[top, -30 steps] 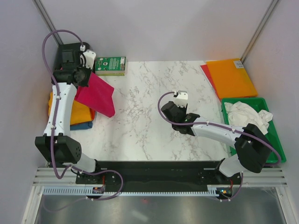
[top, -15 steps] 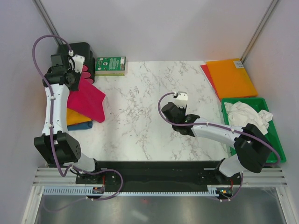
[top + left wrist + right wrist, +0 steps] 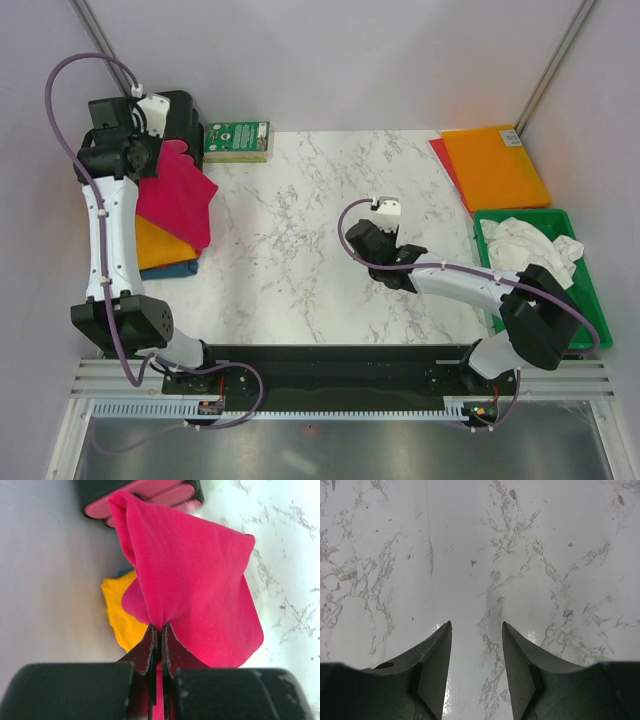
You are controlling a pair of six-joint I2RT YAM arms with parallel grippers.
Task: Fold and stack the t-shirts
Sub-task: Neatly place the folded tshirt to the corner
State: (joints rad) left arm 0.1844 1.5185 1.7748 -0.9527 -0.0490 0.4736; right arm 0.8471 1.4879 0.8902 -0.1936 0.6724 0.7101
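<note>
Left wrist view shows the left jaws clenched on a bunched edge of the crimson t-shirt (image 3: pixel 200 580), which hangs ahead of them — the yellow t-shirt (image 3: pixel 117 617) lies beneath, just to their left. The right jaws stand released above bare tabletop (image 3: pixel 470 555). Well off to their right, the green tray (image 3: pixel 540 214) holds a crumpled white t-shirt (image 3: pixel 525 245).

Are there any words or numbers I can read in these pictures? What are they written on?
No text here is clear enough to quote.
The green box has pale print on top, too small to read.
The orange sheet carries a small white tag at its far corner, too blurred to read.
The red t-shirt is plain where it shows, with no writing.
</note>
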